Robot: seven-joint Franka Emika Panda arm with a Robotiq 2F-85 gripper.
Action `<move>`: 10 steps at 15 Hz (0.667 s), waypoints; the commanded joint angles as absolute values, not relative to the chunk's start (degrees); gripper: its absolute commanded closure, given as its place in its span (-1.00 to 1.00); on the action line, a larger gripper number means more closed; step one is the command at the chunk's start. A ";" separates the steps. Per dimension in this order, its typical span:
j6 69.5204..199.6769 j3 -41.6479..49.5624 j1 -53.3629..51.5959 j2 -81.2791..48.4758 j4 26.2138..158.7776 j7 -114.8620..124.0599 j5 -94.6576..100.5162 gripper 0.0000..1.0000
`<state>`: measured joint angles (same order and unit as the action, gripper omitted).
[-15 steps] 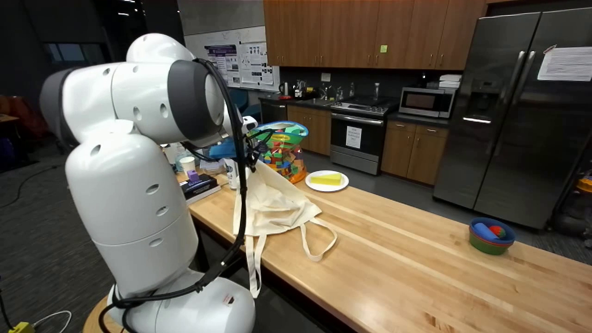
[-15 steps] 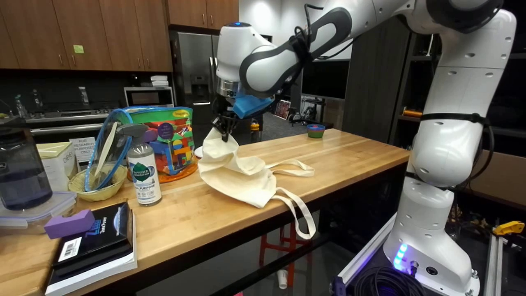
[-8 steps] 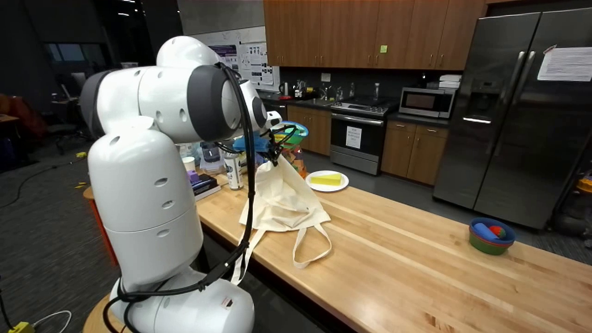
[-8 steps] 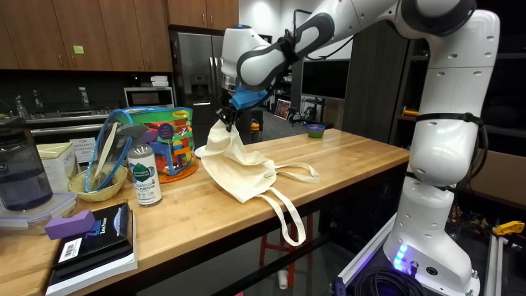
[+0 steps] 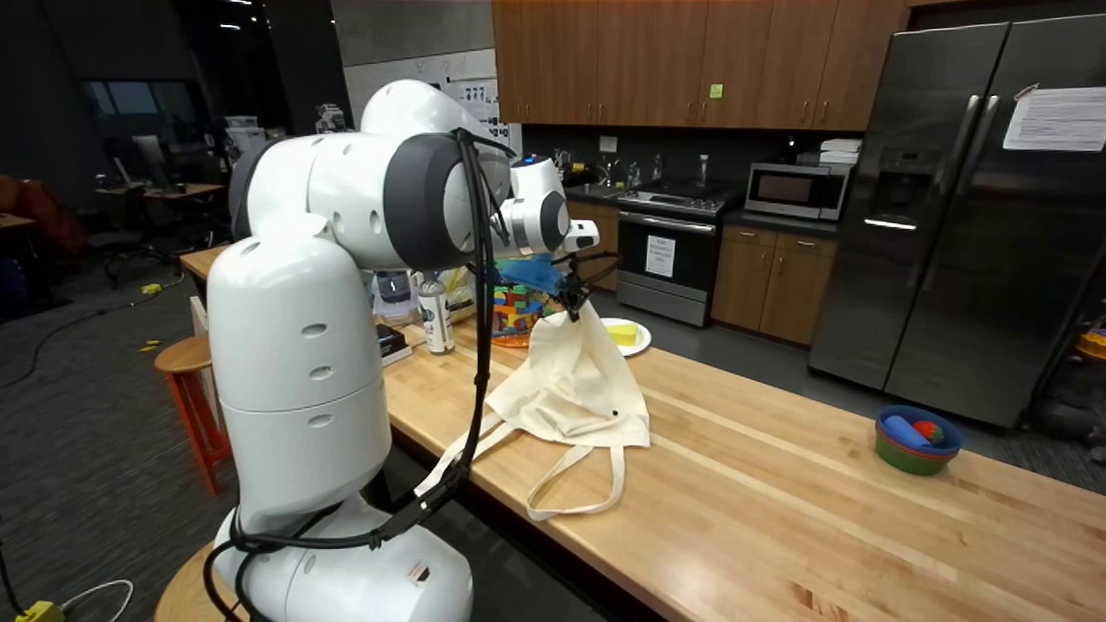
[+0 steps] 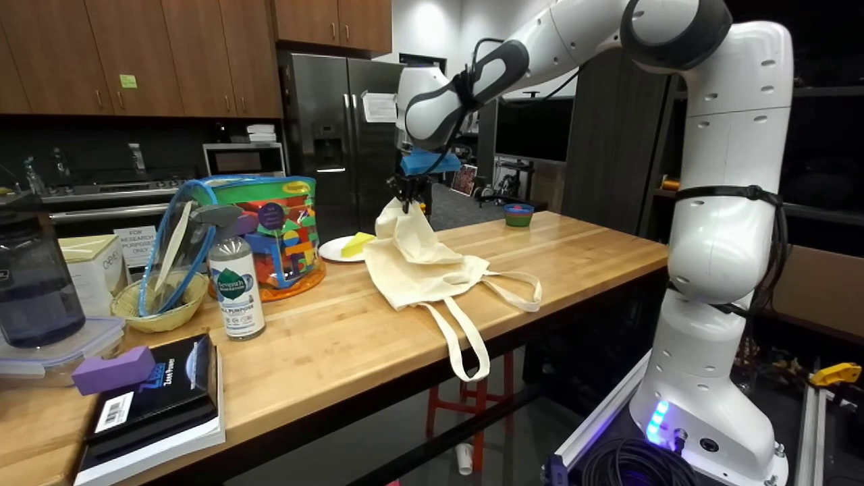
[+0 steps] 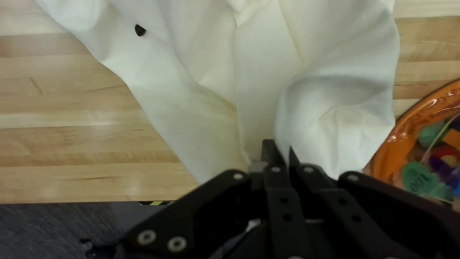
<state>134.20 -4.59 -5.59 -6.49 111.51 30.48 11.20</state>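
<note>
Tote bag [image 5: 577,380] peaks beneath the robot's gripper [image 5: 574,316], which pinches the cream cloth tightly at the end away from its straps [image 5: 618,475]; that hold probably keeps the limp fabric tented above the wooden table [image 5: 778,527]. With the bag as the dial's center in an exterior view, a white plate [image 5: 643,341] at 2 o'clock bears a yellow wedge [image 5: 620,335], presumably off the wood; a clear pouch of blocks [image 5: 517,315] stands at 11, a spray bottle [image 5: 436,320] upright at 10, and, well apart at 3, stacked bowls [image 5: 907,460], likely nested to save room. Beyond looms a steel refrigerator [image 5: 1011,259].
</note>
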 commanded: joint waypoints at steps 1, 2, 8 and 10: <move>133.13 -2.14 -4.01 -8.62 109.09 29.21 6.89 0.99; 133.02 -1.53 -3.53 -9.22 108.72 28.77 5.69 0.99; 132.28 1.29 -0.71 -12.40 106.57 25.83 -1.30 0.99; 131.79 2.12 0.53 -13.66 105.76 24.52 -4.02 0.99</move>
